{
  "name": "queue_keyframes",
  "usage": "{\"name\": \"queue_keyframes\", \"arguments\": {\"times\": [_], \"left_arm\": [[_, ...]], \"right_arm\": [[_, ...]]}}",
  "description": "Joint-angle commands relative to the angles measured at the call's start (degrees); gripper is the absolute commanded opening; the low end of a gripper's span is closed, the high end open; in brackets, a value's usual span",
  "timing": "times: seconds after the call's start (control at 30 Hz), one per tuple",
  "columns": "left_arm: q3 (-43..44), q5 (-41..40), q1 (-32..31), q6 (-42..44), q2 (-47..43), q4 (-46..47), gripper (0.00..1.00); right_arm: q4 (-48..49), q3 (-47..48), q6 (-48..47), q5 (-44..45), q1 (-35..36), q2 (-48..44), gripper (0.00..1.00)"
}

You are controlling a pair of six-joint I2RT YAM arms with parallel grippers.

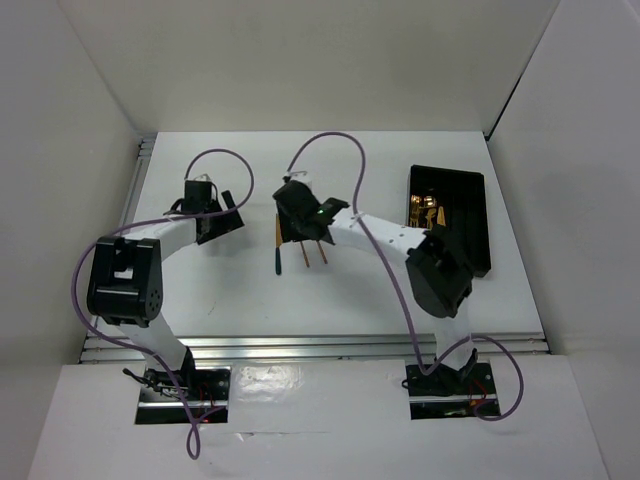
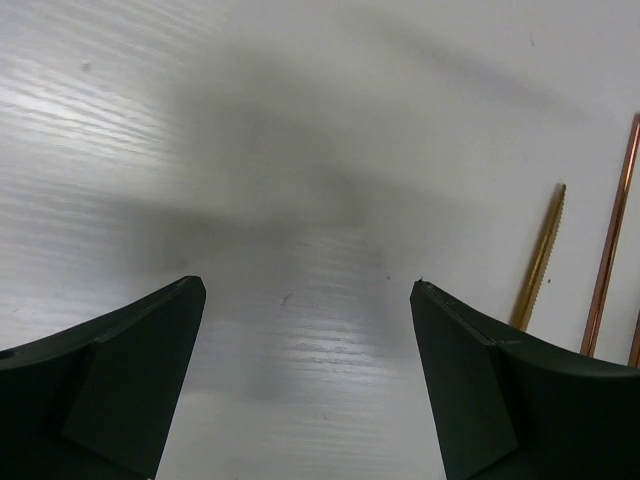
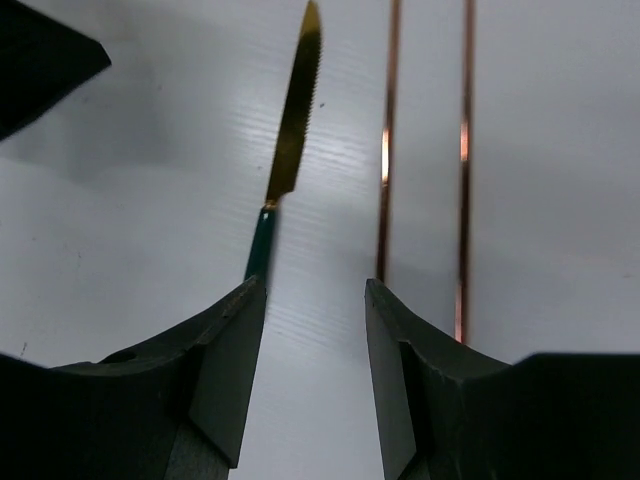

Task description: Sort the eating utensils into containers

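Note:
A knife [image 1: 278, 246] with a gold blade and teal handle lies on the white table, with two thin gold-brown chopsticks [image 1: 313, 254] just to its right. My right gripper [image 1: 300, 226] hovers over them, open and empty. In the right wrist view my right gripper [image 3: 313, 290] frames bare table between the knife [image 3: 290, 120] and the nearer chopstick [image 3: 388, 140]. My left gripper [image 1: 215, 222] is open and empty over bare table to the left. In the left wrist view my left gripper [image 2: 305, 285] is open, with the knife blade [image 2: 541, 258] and a chopstick [image 2: 610, 240] at the right. The black tray [image 1: 470, 225] at the right holds some gold utensils [image 1: 428, 212].
White walls enclose the table on the left, back and right. A metal rail [image 1: 300, 346] runs along the near edge. Purple cables loop above both arms. The tip of the left gripper [image 3: 40, 60] shows at the top left of the right wrist view.

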Motion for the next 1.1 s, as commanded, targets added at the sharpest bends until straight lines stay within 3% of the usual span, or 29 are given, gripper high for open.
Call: {"name": "queue_keyframes", "arguments": {"times": [0.0, 0.3, 1.07], "left_arm": [[-1.5, -3.9, 1.6, -3.5, -4.0, 0.2, 0.99], [-3.2, -6.8, 5.3, -6.9, -7.3, -1.4, 0.99], [-5.4, -4.4, 5.9, -5.7, -10.2, 0.4, 0.99]], "right_arm": [[-3.0, 5.2, 4.1, 7.6, 5.1, 3.4, 0.52], [1.3, 4.3, 4.9, 2.9, 6.9, 5.5, 0.52], [-1.6, 11.8, 4.9, 0.0, 6.9, 18.5, 0.37]]}}
